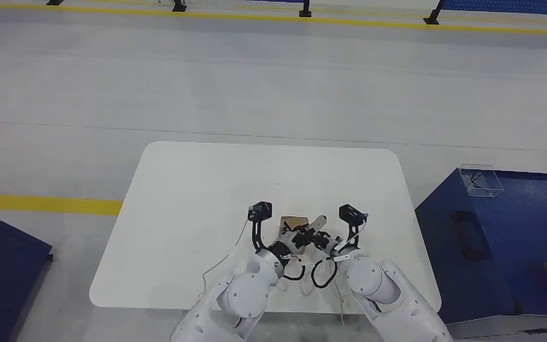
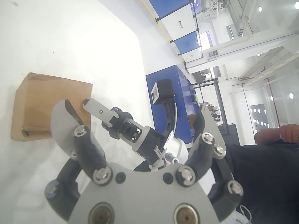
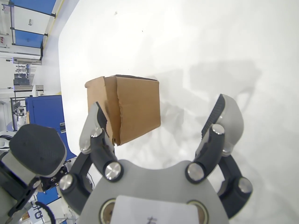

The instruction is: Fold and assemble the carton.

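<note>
A small brown carton [image 1: 293, 224] sits on the white table [image 1: 197, 197] near its front edge, between both arms. It is folded into a box shape, and in the right wrist view the carton [image 3: 137, 103] shows two flaps meeting in a ragged seam. My right gripper [image 3: 161, 111] is open, with one finger [image 3: 94, 117] against the flap side. In the left wrist view the carton [image 2: 44, 101] lies just past my open left gripper [image 2: 132, 109]. One left finger [image 2: 62, 117] overlaps its near corner, and a right-arm finger [image 2: 95, 108] touches its edge.
A blue cabinet [image 1: 479, 239] with a clear box [image 1: 479, 178] on top stands right of the table. Another blue block [image 1: 17, 256] stands at the left. The table's far half is bare white surface.
</note>
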Available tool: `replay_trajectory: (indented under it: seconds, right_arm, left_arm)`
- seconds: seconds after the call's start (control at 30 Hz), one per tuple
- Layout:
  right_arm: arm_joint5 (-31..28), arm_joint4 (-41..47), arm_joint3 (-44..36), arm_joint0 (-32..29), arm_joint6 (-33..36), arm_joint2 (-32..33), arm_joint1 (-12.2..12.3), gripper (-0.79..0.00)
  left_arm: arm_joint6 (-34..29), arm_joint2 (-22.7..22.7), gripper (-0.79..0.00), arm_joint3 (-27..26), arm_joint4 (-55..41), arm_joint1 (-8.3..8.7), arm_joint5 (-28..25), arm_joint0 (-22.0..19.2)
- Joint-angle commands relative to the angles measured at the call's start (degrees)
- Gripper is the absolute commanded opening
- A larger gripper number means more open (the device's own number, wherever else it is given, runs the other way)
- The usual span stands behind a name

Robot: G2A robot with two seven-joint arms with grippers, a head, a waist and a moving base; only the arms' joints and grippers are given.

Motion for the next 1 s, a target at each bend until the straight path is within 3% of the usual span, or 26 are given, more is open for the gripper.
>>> replay_trajectory:
  seconds: [0.0, 0.27, 0.53, 0.9, 0.97]
  right_arm:
    - [1.1, -0.2, 0.5, 0.3, 0.5, -0.2, -0.1, 0.000]
    - [4.0, -0.6, 1.3, 1.0, 1.2, -0.4, -0.6, 0.000]
    - [2.4, 2.2, -2.1, -1.2, 1.1, 3.1, -0.5, 0.000]
    - [2.4, 2.2, -2.1, -1.2, 1.1, 3.1, -0.5, 0.000]
    - [1.3, 1.9, -2.7, -2.4, -3.1, 5.3, -0.4, 0.000]
  left_arm:
    - [-0.2, -0.2, 0.000, 0.1, 0.0, 0.02, 0.2, 0.1]
    - [-1.2, -0.9, 0.000, 0.4, -1.0, 0.00, 0.1, 0.1]
    - [-1.2, -1.0, 0.000, 0.2, -0.7, -0.06, 0.6, 0.2]
    - [-1.2, -1.0, 0.000, 0.2, -0.7, -0.06, 0.6, 0.2]
    - [-1.0, -1.0, 0.000, 0.1, -0.6, -0.04, 0.5, 0.3]
